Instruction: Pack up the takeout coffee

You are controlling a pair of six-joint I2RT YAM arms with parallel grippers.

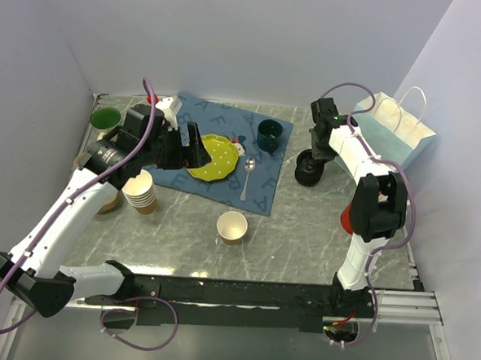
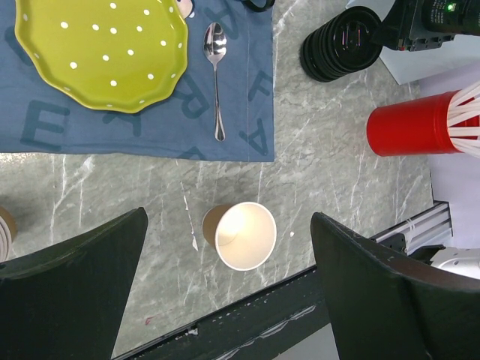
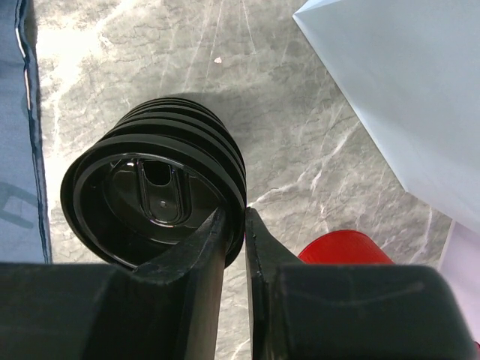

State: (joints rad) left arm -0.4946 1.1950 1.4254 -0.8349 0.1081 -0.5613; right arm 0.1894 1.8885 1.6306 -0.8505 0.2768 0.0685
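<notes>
Grey marbled tabletop carries a paper bag at right. Left gripper jaws stand wide above the lidless paper cup (light, crushable: judged best gripped low and gently). Right gripper jaws pinch the rim of the top lid on the lid stack; thin plastic, probably slippery.

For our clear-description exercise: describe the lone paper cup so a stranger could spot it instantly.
Find the blue lettered mat on the grey marble table. Just off its near edge, beyond the spoon handle, stands one tan paper cup. Unlike the stacked cups to its left, it stands alone and empty.
</notes>
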